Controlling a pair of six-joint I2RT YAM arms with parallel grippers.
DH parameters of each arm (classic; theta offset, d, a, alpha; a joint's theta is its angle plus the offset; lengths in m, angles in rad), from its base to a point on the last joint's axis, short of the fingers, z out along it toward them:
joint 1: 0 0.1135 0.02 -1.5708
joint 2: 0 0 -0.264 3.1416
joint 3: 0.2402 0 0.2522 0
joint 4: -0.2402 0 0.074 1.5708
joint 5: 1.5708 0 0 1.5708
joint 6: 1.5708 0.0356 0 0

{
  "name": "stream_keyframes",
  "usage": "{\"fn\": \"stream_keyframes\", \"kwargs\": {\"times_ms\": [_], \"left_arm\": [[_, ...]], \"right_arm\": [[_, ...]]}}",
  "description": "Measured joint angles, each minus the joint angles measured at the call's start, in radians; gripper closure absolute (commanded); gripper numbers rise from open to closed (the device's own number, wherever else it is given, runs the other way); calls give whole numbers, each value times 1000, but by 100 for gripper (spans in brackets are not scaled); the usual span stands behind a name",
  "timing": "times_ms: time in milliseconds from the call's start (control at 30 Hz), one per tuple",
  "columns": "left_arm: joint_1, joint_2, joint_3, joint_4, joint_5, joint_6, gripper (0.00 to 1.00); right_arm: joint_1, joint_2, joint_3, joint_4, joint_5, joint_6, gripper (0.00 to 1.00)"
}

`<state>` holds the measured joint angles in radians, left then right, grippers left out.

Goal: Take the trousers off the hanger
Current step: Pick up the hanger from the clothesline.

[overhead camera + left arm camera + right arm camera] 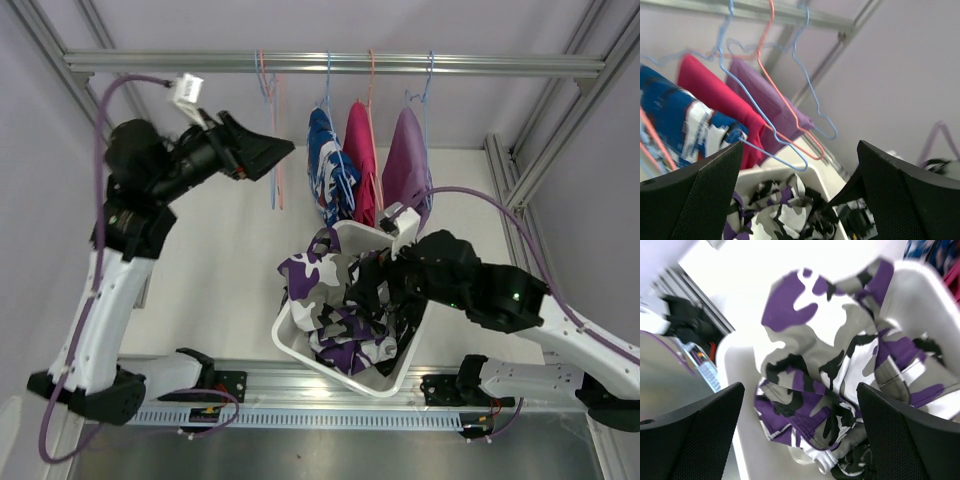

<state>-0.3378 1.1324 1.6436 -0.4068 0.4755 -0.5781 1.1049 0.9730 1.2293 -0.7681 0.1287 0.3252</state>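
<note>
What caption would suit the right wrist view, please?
Open right gripper hovers over purple camouflage trousers in a white basket.

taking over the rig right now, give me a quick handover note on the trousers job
Left gripper: jaws open, empty, raised by the empty hangers on the rail.
Right gripper: jaws open, empty, over the white bin.
Done: purple camouflage trousers lie in the bin.
Left: blue-white trousers, pink trousers and lilac trousers hang on their hangers.
</note>
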Motion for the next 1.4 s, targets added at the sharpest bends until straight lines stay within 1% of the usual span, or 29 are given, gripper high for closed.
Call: {"fn": "stream_keyframes", "kwargs": {"times_ms": [67, 200, 267, 400, 567, 633, 667, 733, 767, 800, 867, 933, 1033, 1067, 1133, 1200, 1233, 1367, 1400], "left_arm": [[-26, 66, 5, 11, 34, -1, 1], [-77, 268, 104, -22, 69, 0, 1], [-97, 345, 139, -23, 71, 0, 0], [-116, 424, 149, -21, 64, -8, 1], [-143, 537, 266, -16, 17, -5, 1], [-153, 563, 281, 3, 5, -8, 4], [-156, 573, 282, 16, 2, -10, 12], [-160, 592, 281, 38, -2, -28, 24], [-161, 599, 277, 58, -3, -34, 35], [-161, 602, 270, 71, -5, -41, 39], [-163, 603, 256, 96, -16, -53, 45], [-165, 603, 247, 117, -28, -63, 46], [-170, 601, 218, 169, -35, -88, 51], [-172, 599, 199, 189, -38, -99, 55], [-175, 593, 145, 235, -45, -123, 60], [-178, 587, 95, 270, -47, -159, 71], [-180, 583, 78, 291, -47, -174, 79], [-184, 555, 23, 327, -55, -206, 93], [-183, 549, 11, 335, -60, -216, 96]], "right_arm": [[0, -16, 44, -11, 8, -7, 0], [0, -43, 96, -32, 25, -12, 0], [0, -56, 101, -44, 32, -12, 1], [0, -85, 101, -73, 42, -12, 0], [0, -126, 98, -95, 48, -12, 1], [0, -149, 89, -97, 51, -11, 1], [0, -159, 83, -97, 51, -11, 1], [0, -176, 73, -100, 56, -11, 1], [0, -185, 68, -100, 58, -11, 1], [0, -194, 63, -102, 60, -8, 1], [0, -209, 55, -108, 66, -5, 0], [0, -225, 42, -112, 68, -3, 1], [0, -247, 21, -117, 70, 3, 1], [0, -255, 13, -118, 70, 5, 1], [0, -269, -2, -120, 72, 13, 0], [0, -279, -10, -126, 74, 15, 1], [0, -284, -13, -127, 74, 18, 0], [0, -299, -24, -136, 75, 23, 1], [0, -303, -26, -138, 75, 26, 1]]}}
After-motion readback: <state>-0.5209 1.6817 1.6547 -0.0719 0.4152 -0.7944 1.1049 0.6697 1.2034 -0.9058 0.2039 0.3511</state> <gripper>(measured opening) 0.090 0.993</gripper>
